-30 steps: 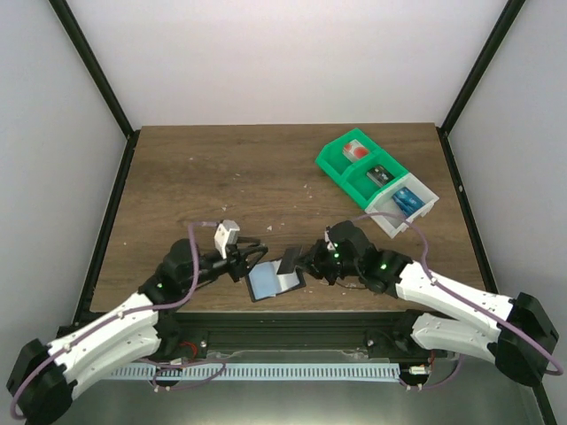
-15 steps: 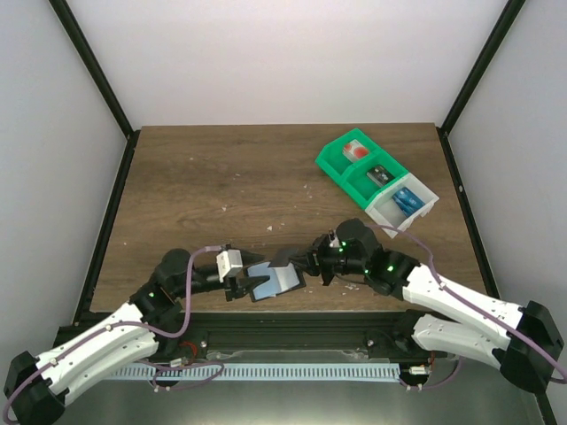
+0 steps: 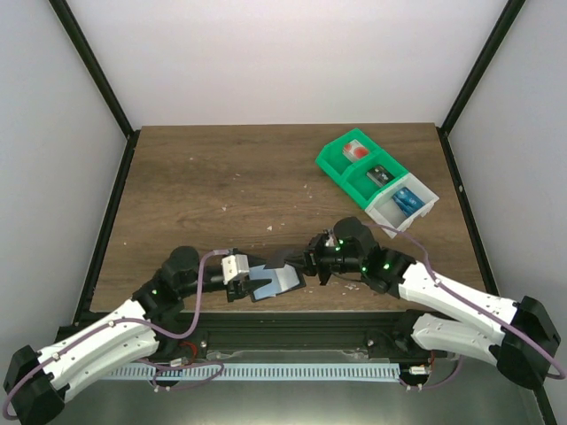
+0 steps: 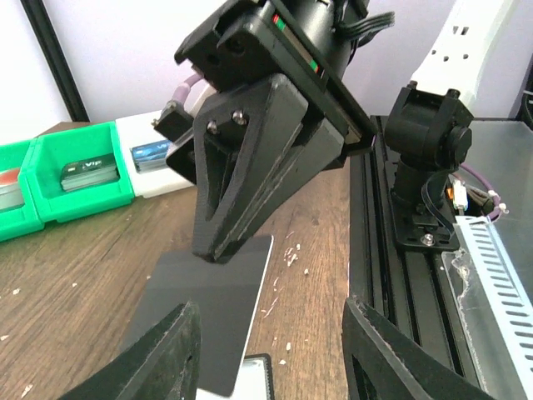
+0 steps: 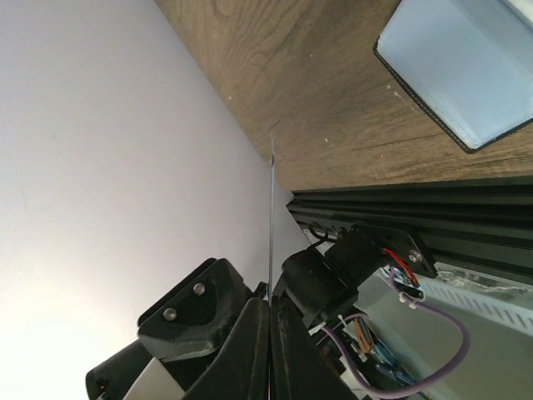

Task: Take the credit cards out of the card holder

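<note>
The left gripper (image 3: 244,283) has slid sideways, high above the left side of the card holder (image 5: 466,75), which lies flat at the near edge of the table (image 3: 221,177). Its claw is about half open and holds nothing. The right gripper (image 3: 299,262) is pinched shut on one thin credit card (image 4: 208,308), which looks light, stiff and slippery, so it is probably best nipped on its flat faces.

Both arms reach toward each other. The left gripper (image 3: 248,285) stands half open; the right gripper (image 3: 297,259) is pinched tight, on a thin card.
</note>
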Robot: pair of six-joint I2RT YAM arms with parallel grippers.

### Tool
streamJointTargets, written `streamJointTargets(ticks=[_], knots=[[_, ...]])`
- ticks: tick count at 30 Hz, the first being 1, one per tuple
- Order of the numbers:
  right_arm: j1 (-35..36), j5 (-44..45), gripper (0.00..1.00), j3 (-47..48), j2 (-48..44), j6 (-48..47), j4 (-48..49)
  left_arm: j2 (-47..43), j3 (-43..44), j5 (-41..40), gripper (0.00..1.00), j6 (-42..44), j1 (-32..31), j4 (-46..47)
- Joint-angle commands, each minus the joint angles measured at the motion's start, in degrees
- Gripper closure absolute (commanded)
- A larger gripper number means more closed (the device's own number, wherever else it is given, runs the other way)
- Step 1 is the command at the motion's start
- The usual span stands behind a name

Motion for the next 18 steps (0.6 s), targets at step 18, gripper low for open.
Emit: streamJointTargets(ticks=[18], knots=[[-0.3, -6.7, 1.0, -0.4, 0.6, 0.2, 5.7, 5.5, 5.0, 0.0, 0.64, 9.0, -0.4, -5.9]])
